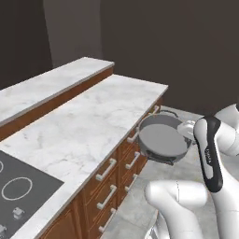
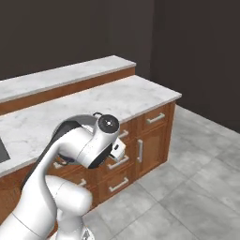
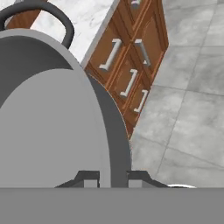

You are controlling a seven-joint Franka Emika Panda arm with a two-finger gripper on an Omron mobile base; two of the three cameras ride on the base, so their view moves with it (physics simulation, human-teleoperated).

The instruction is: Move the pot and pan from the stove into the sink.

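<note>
One hand clenched on the rim of the pot, which hangs tilted in the air just off the counter edge, above the floor, beside the drawers.

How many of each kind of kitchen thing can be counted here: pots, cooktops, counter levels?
Pots: 1, the pot, held off the counter edge with the jaws shut on its rim
Cooktops: 1, the stove
Counter levels: 2, lower counter and raised ledge
Total: 4
</note>
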